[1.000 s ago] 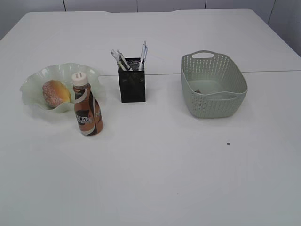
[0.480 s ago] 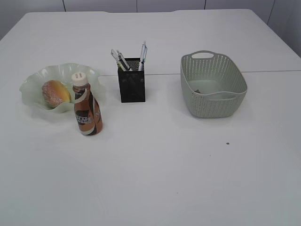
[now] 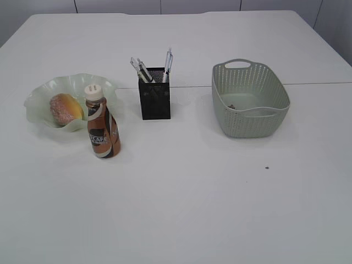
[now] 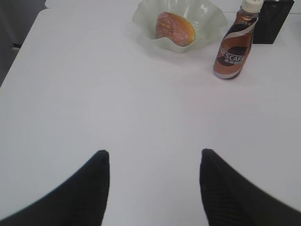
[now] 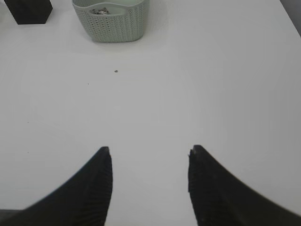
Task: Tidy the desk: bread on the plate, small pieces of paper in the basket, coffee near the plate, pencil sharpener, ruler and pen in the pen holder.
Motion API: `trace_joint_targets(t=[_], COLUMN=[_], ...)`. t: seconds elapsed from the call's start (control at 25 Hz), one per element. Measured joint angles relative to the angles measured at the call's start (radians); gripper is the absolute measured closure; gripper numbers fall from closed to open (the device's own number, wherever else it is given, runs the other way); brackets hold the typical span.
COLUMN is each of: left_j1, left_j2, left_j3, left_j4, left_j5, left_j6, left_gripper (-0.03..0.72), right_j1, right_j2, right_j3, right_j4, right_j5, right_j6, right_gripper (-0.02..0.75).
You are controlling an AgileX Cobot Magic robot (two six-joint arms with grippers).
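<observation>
Nothing shifting since a second ago; desk tidy apparently finishing.
Lying on pale green ruffled glass plate (image 3: 41, 94): speckled golden bun (image 3: 65, 108); standing just beside: brown white-capped coffee bottle (image 3: 102, 128); pens poking from black mesh pen holder (image 3: 154, 100); scraps showing in grey-green perforated basket (image 3: 250, 99). Hovering spread and empty: left gripper (image 4: 153, 157), right gripper (image 5: 149, 153). Remaining: likely only checking dark speck (image 3: 267, 168).

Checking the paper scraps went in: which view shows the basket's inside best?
The exterior view: the basket sits whole, its floor visible with a small scrap. The right wrist view shows it cut off at the top edge; the left wrist view misses it.
</observation>
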Motion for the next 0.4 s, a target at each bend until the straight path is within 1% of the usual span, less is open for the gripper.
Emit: trace_joint_targets(t=[0.4], left_j1=[0.000], left_j2=[0.000], left_j3=[0.000], left_j4=[0.000], left_j5=[0.000], left_j6=[0.001], left_gripper=[0.264], right_j1=[0.000], right_j2=[0.000], right_j3=[0.000], right_j4=[0.000], right_j5=[0.000], right_j6=[0.000], right_gripper=[0.351])
